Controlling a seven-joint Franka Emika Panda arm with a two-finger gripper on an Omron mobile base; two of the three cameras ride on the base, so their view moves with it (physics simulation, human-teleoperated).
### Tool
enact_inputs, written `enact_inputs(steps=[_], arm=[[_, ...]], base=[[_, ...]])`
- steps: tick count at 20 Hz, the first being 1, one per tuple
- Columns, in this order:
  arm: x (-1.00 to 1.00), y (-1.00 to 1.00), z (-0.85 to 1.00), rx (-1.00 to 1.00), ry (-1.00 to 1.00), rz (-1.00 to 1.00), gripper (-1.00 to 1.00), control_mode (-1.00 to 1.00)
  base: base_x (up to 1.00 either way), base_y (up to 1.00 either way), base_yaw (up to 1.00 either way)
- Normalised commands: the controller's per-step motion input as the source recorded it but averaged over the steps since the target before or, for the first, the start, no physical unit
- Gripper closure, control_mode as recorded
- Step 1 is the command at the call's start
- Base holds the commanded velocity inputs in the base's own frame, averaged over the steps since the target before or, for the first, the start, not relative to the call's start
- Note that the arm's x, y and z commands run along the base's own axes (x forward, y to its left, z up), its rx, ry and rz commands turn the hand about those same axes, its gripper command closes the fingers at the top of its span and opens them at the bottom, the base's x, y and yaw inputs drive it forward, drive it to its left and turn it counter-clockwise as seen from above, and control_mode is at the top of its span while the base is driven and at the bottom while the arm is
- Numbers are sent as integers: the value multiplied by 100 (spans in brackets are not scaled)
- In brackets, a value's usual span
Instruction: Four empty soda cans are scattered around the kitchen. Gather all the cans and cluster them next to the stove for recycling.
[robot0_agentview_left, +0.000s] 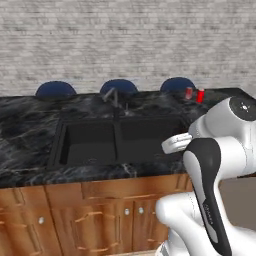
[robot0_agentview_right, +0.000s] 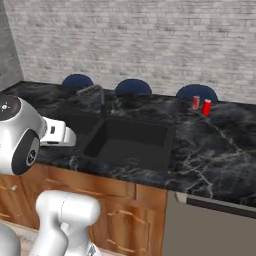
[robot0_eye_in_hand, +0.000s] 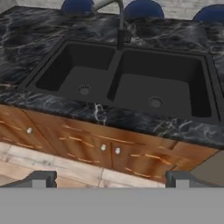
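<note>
Gripper (robot0_eye_in_hand: 111, 178) jaws stand wide apart and hold nothing; in the hand view the two dark fingertips (robot0_eye_in_hand: 40, 178) rise at the bottom, far from each other, and between them I see only cabinet fronts and floor. I judge the hand is kept high and back from the counter because it is not yet reaching for anything; it looks down at the sink (robot0_eye_in_hand: 131, 78) as if to survey the place first.

Two soda cans (robot0_agentview_right: 201, 104) stand upright on the far right part of the counter (robot0_agentview_right: 220, 145), just beside each other, near the back edge and well apart from the hand. One is bright red, the other darker. In the left base view the same pair (robot0_agentview_left: 194, 94) stands behind the robot's white arm (robot0_agentview_left: 212, 165). They are probably where somebody left them, so they are yet to be gathered. A stove I cannot find from where I stand.

The counter is black marble with pale veins, and the double black sink has a faucet (robot0_eye_in_hand: 114, 17) at its back. Below are brown wooden cabinets (robot0_agentview_left: 75, 215) with small knobs. Behind the counter three dark blue stool backs (robot0_agentview_right: 133, 86) show, then a white brick wall (robot0_agentview_right: 150, 40). The floor is pale wood.
</note>
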Motion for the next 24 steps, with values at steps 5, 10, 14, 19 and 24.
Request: enact_inputs(steps=[5, 10, 14, 19, 24], arm=[[0, 0, 0, 0, 0, 0, -100, 100], [0, 0, 0, 0, 0, 0, -100, 100], [0, 0, 0, 0, 0, 0, -100, 100], [0, 0, 0, 0, 0, 0, -100, 100], [0, 0, 0, 0, 0, 0, -100, 100]], base=[[-37, -100, -5], [-36, -100, -4], [-33, -100, -6], [-34, -100, -6], [-26, -100, -6]])
